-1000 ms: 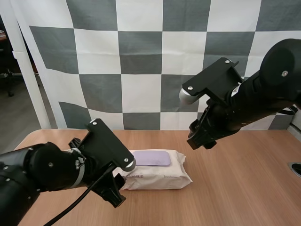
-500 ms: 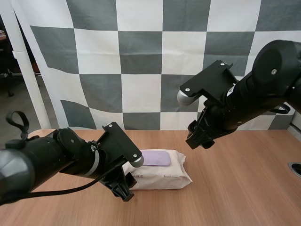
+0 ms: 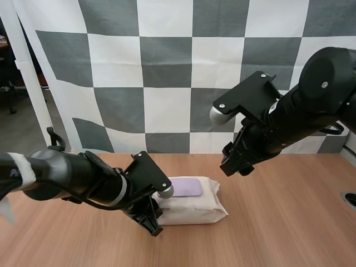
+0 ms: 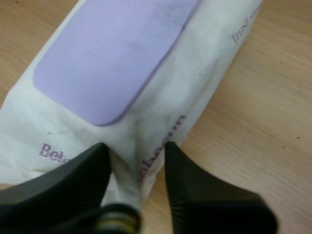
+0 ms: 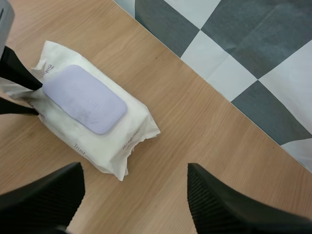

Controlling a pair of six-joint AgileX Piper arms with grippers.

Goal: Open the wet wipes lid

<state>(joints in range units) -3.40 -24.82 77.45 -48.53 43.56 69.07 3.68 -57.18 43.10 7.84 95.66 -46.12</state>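
Note:
A white pack of wet wipes [image 3: 194, 210] lies on the wooden table [image 3: 278, 222], its lilac lid [image 3: 186, 187] flat and closed on top. My left gripper [image 3: 154, 219] is low at the pack's near left end. In the left wrist view its fingertips [image 4: 100, 158] are closing around the pack's [image 4: 204, 63] crumpled end just below the lid [image 4: 112, 53]. My right gripper [image 3: 236, 164] hangs open above the table, up and to the right of the pack. From it I look down on the pack [image 5: 131, 127], the lid [image 5: 85, 100] and the left fingers [image 5: 14, 63] at the pack's end.
A dark round hole [image 3: 350, 198] sits at the table's right edge. Bare wood lies right of and in front of the pack. The table's left edge is close behind my left arm.
My left arm has reached further in toward the pack's left end, and its fingers have closed from wide open to about half open around that end. The right arm has barely moved.

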